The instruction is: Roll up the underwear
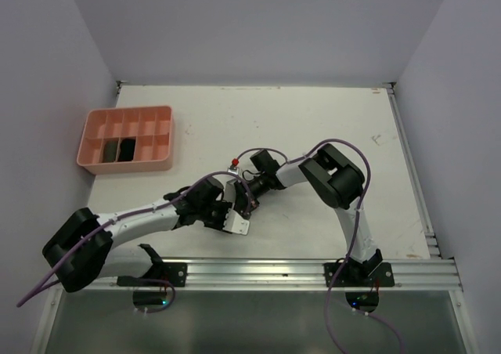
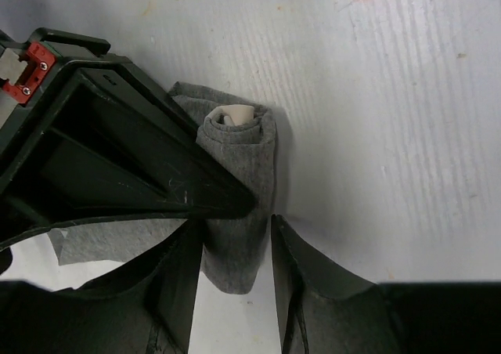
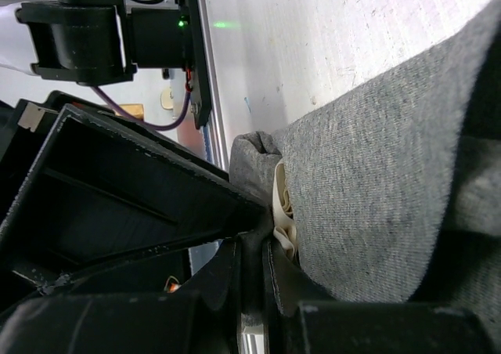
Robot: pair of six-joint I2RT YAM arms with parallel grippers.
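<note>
**Grey underwear** (image 2: 239, 174): soft knit rolled into a short, tight roll. A cream band shows at its open end and a flat tail spreads to one side. It lies near the table's (image 1: 313, 127) near edge, left of middle.

**Dark underwear** (image 1: 107, 149): two small bundles in adjoining near-row compartments of the pink tray (image 1: 160, 164).

White-black arms (image 1: 149, 213); purple cables (image 1: 362, 174); red connector (image 2: 36, 59), perhaps.

**A robotics lab cell**

This is looking like a robotics lab. Bare pale walls (image 1: 258, 25) are boxing in a scuffed white table (image 1: 313, 127). An aluminium rail (image 1: 266, 272) is anchoring the left arm (image 1: 145, 217) and the right arm (image 1: 348, 213) at its near edge. Purple cables (image 1: 362, 183) are looping along them, and a green status light (image 3: 182, 23) is glowing on a motor housing.
</note>
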